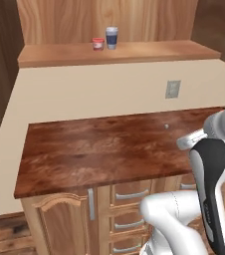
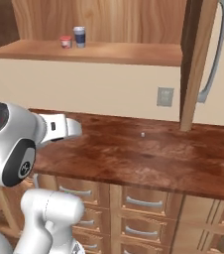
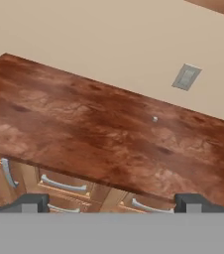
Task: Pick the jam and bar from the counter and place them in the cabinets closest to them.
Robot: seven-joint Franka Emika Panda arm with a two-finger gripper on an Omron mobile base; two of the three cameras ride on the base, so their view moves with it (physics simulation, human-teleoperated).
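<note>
Tiny round red jam pot with paler pinkish top [image 1: 98,44] standing upright on flat light-brown plank shelf of wood-grain cabinet [image 1: 149,51], against panelled wooden back, well above glossy dark reddish-brown wood-grain counter [image 1: 99,149]. Same jam pot [image 2: 65,41] seen left of centre on shelf [image 2: 129,52] from right base view. Blue-grey cup with pale lid [image 1: 112,37] upright just beside jam pot, on its right, apparently not touching; also seen in right base view [image 2: 79,36]. Bar: not identifiable on counter or shelf. Small pale speck [image 1: 167,126] lying on counter toward its back right, below grey wall outlet [image 1: 172,89] set in cream wall; too small to tell what it is. Same speck [image 3: 155,119] and outlet [image 3: 186,77] seen in hand view, above counter surface [image 3: 84,124]. Two-finger gripper [image 3: 113,202] with dark fingertips [image 3: 30,202] spread wide at bottom of hand view, nothing between them, aimed across front counter edge and held apart from counter. Light-brown drawer fronts with silver handles [image 3: 64,185] below counter edge; further drawer handles [image 2: 141,202] in right base view. Panelled cabinet door with vertical silver handle [image 1: 91,203] under left end of counter. White arm with dark joints [image 1: 211,189] rising at lower right of left base view, forward of counter front. Cream upright panel [image 2: 197,64] with curved silver handle [image 2: 218,49] at right end of counter in right base view.
</note>
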